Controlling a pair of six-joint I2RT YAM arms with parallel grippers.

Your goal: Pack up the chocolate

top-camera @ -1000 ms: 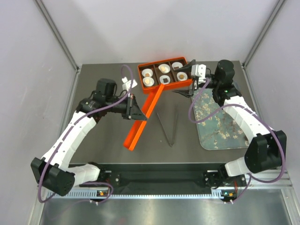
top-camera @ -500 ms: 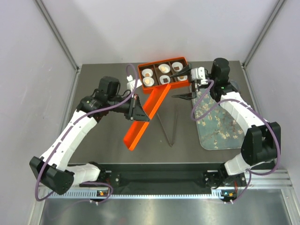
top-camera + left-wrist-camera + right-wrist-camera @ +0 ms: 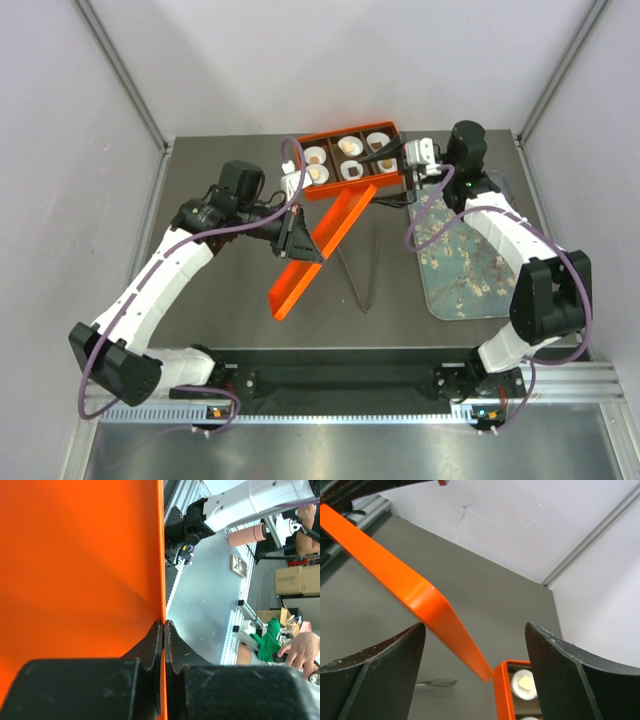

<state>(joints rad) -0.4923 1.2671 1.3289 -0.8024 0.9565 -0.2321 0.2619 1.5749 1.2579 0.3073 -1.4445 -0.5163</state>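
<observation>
The chocolate [image 3: 349, 146] sits as small tan and brown lumps in white paper cups inside the orange box [image 3: 340, 189] at the table's back. One lump [image 3: 524, 682] shows in the right wrist view. My left gripper [image 3: 291, 236] is shut on the side wall of the orange lid [image 3: 322, 246], which it holds tilted, its upper end close to the box's front edge. In the left wrist view the lid [image 3: 80, 565] fills the left half, pinched in that gripper [image 3: 163, 628]. My right gripper [image 3: 386, 177] stands open around the box's right end, the lid's corner [image 3: 422, 600] between its fingers [image 3: 375, 670].
Grey metal tongs [image 3: 360, 272] lie on the dark table in front of the box. A grey-blue tray [image 3: 470, 268] with a blossom print lies at the right, under my right arm. Grey walls close off the table's sides and back.
My left arm has swung the lid up and to the right, toward the box. My right gripper has moved left over the box's right end, its jaws a little narrower.
</observation>
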